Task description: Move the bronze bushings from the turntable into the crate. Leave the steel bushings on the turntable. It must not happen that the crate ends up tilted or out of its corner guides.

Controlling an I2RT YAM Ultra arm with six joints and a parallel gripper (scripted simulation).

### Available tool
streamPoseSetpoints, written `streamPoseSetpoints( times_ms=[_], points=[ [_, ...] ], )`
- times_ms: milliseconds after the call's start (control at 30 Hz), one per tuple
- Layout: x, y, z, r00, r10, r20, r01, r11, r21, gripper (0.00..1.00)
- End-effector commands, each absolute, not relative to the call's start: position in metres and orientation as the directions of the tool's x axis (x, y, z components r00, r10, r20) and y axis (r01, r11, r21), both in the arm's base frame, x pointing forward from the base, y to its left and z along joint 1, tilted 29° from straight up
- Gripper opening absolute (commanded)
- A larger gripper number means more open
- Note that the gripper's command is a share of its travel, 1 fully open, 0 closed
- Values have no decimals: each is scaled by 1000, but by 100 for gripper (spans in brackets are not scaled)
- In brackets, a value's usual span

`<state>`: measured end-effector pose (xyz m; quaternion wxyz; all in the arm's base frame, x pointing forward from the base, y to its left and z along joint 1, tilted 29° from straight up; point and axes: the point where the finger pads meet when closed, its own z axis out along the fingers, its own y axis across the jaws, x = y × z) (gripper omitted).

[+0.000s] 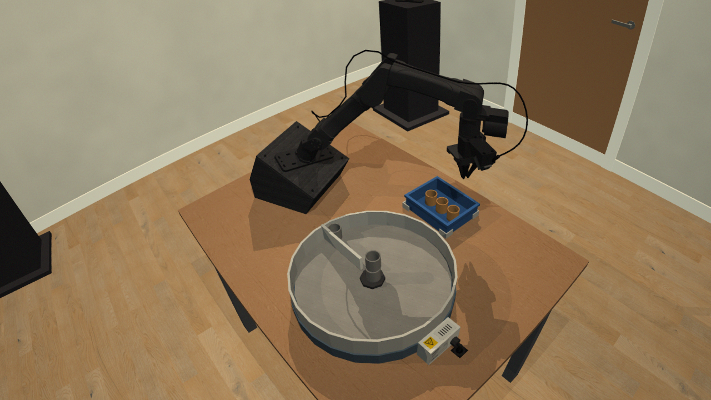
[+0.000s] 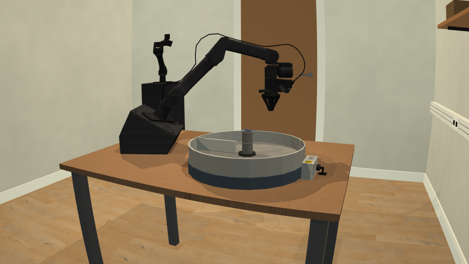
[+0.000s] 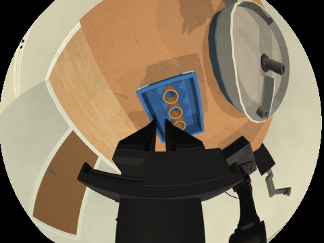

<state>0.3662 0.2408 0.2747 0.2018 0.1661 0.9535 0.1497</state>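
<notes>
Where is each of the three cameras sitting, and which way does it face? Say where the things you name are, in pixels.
Top: high up, looking down at the table [image 1: 536, 258] [image 2: 137, 172] [image 3: 111, 50], with the arm [image 1: 422, 84] [image 2: 246, 48] and its gripper [image 1: 466, 175] [image 2: 270, 110] [image 3: 160, 123] in sight.
Exterior: lower, beside the table, facing across it towards the door; arm and gripper show.
Wrist: on the arm by the gripper, looking past its fingers into the blue crate [image 1: 422, 212] [image 3: 200, 104].
Top and wrist both show three bronze bushings [image 1: 441, 205] [image 3: 171, 102] inside.
</notes>
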Motion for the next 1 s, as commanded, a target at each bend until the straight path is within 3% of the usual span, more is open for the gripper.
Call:
streamPoseSetpoints(
  times_ms=[0,967],
  points=[
    [360,237,293,-852,387,-352,259,897,359,14],
    [358,236,298,-850,387,-357,254,895,366,14]
  ],
)
